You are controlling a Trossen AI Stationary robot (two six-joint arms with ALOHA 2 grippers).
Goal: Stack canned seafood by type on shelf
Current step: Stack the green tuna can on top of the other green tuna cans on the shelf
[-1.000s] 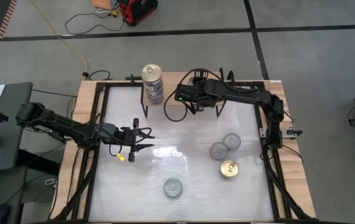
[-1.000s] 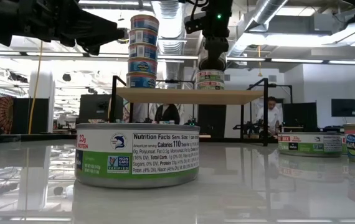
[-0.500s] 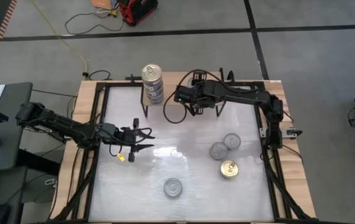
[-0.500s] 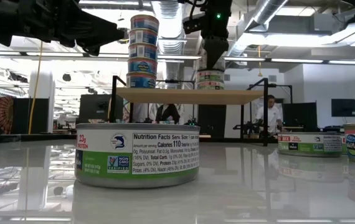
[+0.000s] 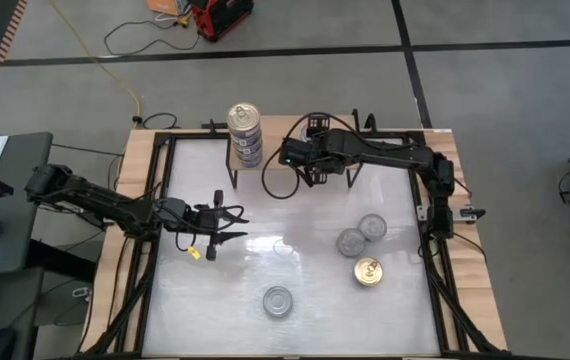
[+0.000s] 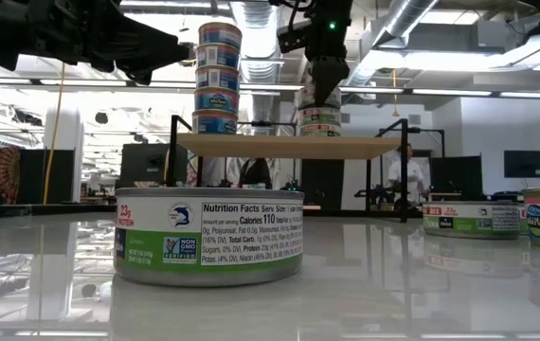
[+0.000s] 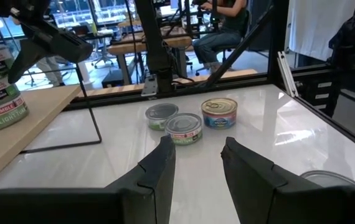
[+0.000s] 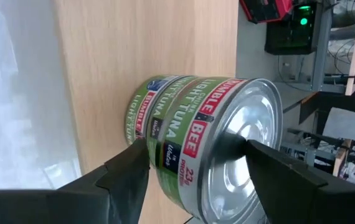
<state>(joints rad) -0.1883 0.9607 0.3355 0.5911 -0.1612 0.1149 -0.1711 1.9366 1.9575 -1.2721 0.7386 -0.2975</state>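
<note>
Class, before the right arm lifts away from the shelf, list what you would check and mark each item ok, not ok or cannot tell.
1. Right end effector fingers apart around the green-label tins: ok.
2. Fingers clear of the tin sides: cannot tell.
3. Green-label tins stacked squarely on the shelf: ok.
4. Tall blue-label stack upright, apart from the arm: ok.
5. Left end effector empty, over the table: ok.

Tall can stack (image 5: 245, 133) — shelf's (image 6: 279, 145) left, middle clear
</note>
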